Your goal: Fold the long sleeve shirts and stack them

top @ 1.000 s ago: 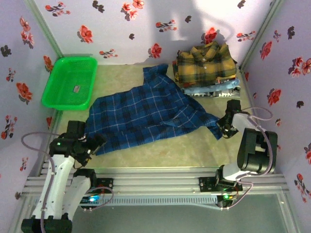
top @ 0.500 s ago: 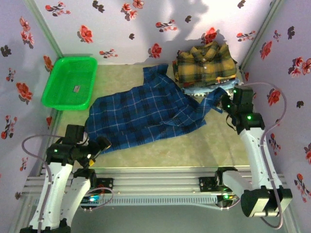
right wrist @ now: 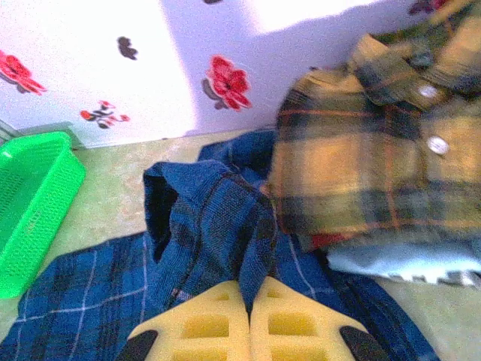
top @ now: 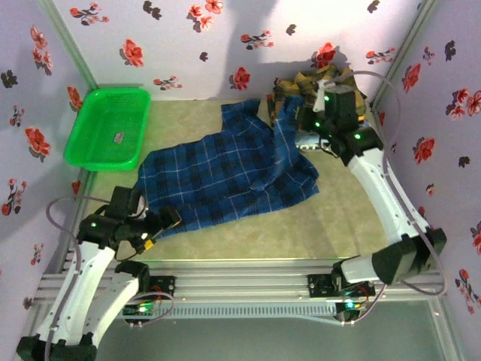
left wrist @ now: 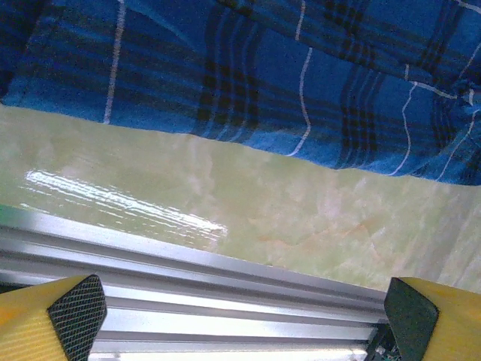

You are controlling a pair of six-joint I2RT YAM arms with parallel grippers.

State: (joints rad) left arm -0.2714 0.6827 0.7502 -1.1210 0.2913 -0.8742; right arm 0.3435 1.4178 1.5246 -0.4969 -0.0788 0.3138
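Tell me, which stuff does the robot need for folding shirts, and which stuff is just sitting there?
For the job: blue plaid shirt, pinched by the shut right gripper; yellow plaid shirt on the pile; light blue shirt under it; open left gripper.

Just sitting there: green basket; flowery walls.

You have no legible text, brand or number in any view. A small tag (top: 118,138) lies in the green basket (top: 105,92); its marking is too small to read.
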